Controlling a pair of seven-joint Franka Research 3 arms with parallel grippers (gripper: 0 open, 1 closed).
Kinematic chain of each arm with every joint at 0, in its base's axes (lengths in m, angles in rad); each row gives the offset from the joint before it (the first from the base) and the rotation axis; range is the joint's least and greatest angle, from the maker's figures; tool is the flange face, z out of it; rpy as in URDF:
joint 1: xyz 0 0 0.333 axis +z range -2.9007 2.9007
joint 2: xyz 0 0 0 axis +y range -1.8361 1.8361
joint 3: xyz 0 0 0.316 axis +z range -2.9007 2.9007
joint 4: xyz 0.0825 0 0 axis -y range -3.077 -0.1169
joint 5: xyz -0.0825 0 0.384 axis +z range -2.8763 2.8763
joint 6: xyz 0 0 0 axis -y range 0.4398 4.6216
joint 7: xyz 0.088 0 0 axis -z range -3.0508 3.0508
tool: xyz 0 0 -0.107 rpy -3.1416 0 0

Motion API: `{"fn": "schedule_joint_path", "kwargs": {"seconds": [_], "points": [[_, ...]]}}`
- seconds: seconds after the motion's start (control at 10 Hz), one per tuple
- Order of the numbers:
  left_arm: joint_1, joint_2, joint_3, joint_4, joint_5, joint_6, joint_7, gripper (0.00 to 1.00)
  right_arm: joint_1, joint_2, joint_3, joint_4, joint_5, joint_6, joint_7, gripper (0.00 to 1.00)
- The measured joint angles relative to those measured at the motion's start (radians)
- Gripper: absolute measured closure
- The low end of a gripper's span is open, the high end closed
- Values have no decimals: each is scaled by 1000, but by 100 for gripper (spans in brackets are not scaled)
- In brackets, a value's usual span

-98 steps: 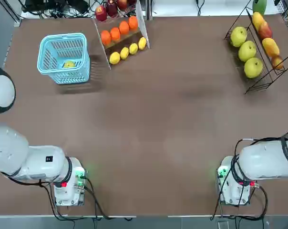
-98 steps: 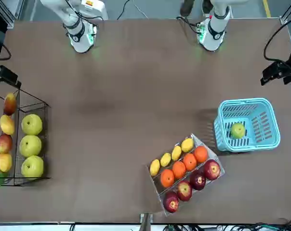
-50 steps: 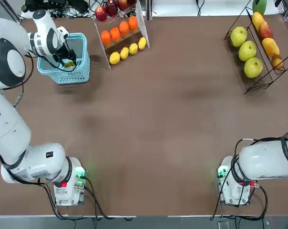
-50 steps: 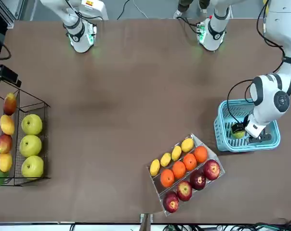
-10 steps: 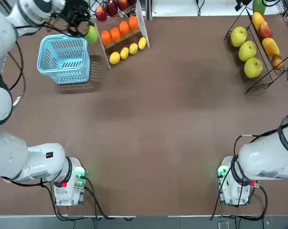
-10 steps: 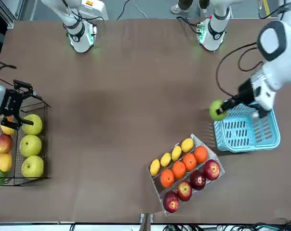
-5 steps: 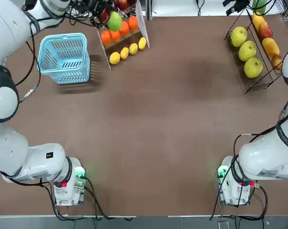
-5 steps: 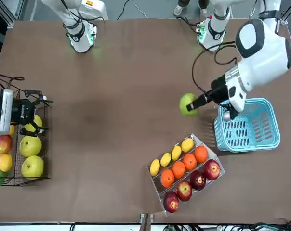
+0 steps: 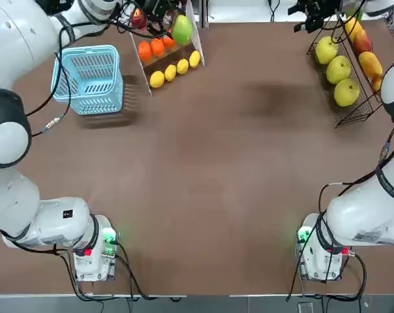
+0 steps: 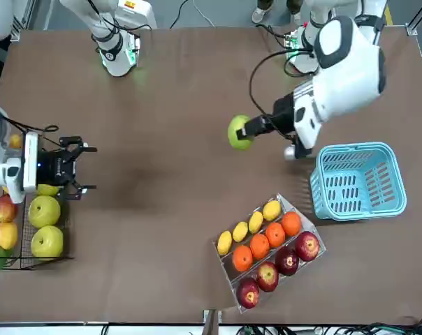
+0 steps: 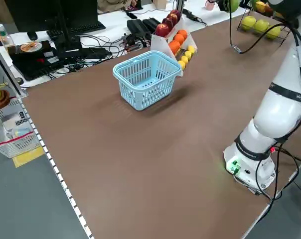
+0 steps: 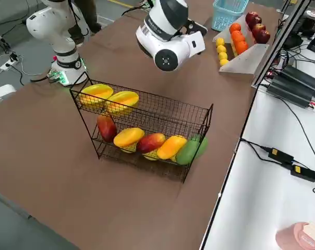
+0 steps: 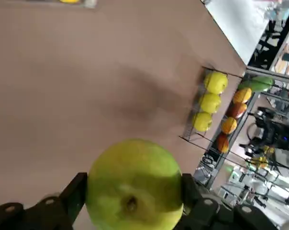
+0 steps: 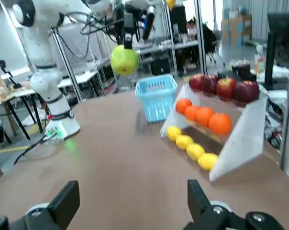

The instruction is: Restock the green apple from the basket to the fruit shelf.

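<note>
The left gripper (image 10: 247, 130) is clamped on the green apple (image 10: 239, 132) and carries it in the air, a little above the middle of the front picture and clear of the brown table (image 10: 169, 209). In the overhead picture the apple (image 9: 182, 29) shows at the top, left of centre, over the clear stand (image 9: 166, 45) of red apples, oranges and lemons. The light blue basket (image 10: 360, 181) stands at the right of the front picture with nothing in it, below and to the right of the carried fruit. The right gripper (image 10: 79, 167) hovers at the left edge of that picture, its two fingers spread wide with nothing between them, just beside the black wire fruit shelf (image 10: 36, 209). That rack holds a row of three big yellow-green fruits (image 10: 45, 213) and, farther out, a row of yellow and red-orange ones (image 10: 6, 209). From the right side, the rack (image 12: 147, 130) slants in tiers, with a green fruit at its end.
</note>
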Motion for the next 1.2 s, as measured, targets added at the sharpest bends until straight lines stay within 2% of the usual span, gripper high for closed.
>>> {"fn": "schedule_joint_path", "kwargs": {"seconds": [0.4, 0.7, 0.9, 1.2], "points": [[-177, 125, -2, 78, 0, 204, -77, 16, 41, 2, 3, -108, 145, -33, -129, 0], [-298, 251, 2, 164, 40, 376, -134, 16, 120, 5, 4, -175, 245, -37, -175, 0], [-333, 311, 2, 197, 125, 417, -193, 16, 139, 6, 5, -210, 266, -38, -179, 0], [-351, 324, 3, 223, 140, 424, -226, 16, 151, 36, 5, -250, 318, -86, -262, 0]]}}
